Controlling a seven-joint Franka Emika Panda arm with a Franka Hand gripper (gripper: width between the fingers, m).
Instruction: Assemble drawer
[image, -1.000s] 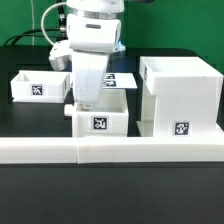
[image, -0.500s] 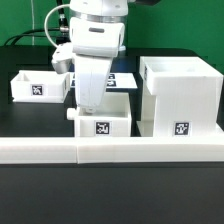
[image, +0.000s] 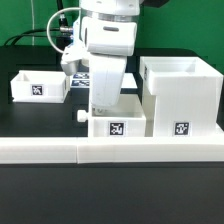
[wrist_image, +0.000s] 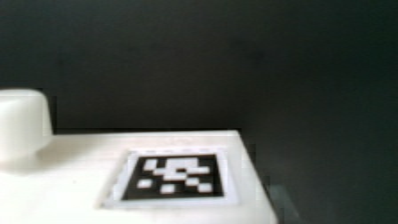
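Risk: we judge the near tray (image: 118, 124) could jam or ride up against the housing (image: 180, 92), just beside it on the exterior view's right; a skewed or slipping hold would cause it.
Second risk: its knob (image: 81, 115), sticking out on the exterior view's left, could snag.
Arm pose: upright, the gripper (image: 105, 104) points straight down into the tray.
Pincer: tips hidden by the tray; we cannot tell.
Other tray (image: 37, 87): far left, well apart.

surface: black table (image: 30, 118) | on it: housing (image: 180, 95); knobbed tray (image: 118, 122) just beside housing; second tray (image: 38, 86); long rail (image: 50, 152)
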